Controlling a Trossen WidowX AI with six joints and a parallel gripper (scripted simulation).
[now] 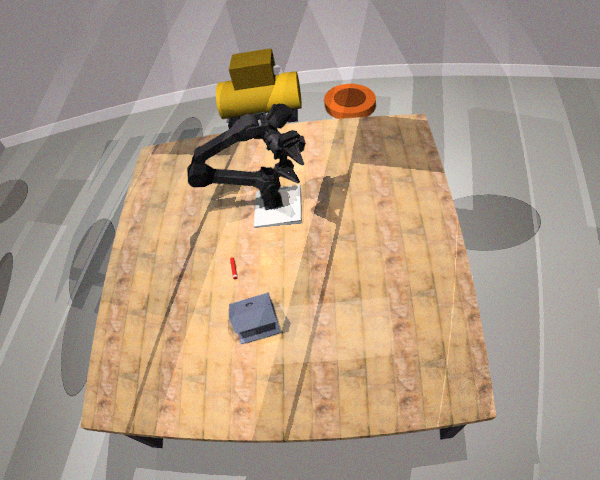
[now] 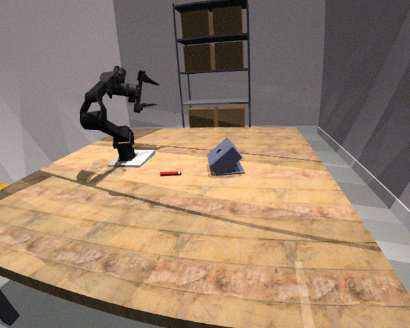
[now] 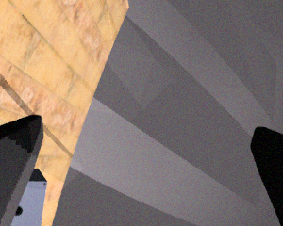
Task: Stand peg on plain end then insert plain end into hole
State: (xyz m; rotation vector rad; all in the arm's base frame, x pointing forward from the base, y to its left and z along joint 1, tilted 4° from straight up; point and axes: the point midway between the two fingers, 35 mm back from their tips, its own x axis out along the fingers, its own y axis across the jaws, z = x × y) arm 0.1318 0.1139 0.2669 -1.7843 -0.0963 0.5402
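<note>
Holds the claw (image 1: 300,172) (image 2: 157,94) (image 3: 152,132) wide and empty, above the table (image 1: 367,335) (image 2: 198,275) (image 3: 38,28), toward the edge behind the arm. Shows the red peg (image 1: 233,267) (image 2: 169,173) lying flat, nearer the table's left edge than its right, white-banded end toward the sloped panel (image 1: 263,310) (image 2: 227,155) (image 3: 35,198), between that and the white base plate (image 1: 291,215) (image 2: 141,160).

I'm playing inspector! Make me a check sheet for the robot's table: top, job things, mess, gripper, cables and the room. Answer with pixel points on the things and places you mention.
Surface: wooden planks (image 1: 372,289) (image 2: 205,254), striped by shadows.
Job's things: red peg (image 1: 233,267) (image 2: 169,173) lying down, white band toward the sloped panel (image 1: 246,316) (image 2: 223,156) (image 3: 34,200); one dark hole in the panel's face.
Clutter: nothing seen.
Gripper (image 1: 296,171) (image 2: 157,94) (image 3: 152,132): open, empty, raised.
Cables: nothing seen.
Surroundings: shelf rack (image 2: 212,39) with boxes; yellow machine (image 1: 253,98) and orange ring (image 1: 332,105) beyond the table.
</note>
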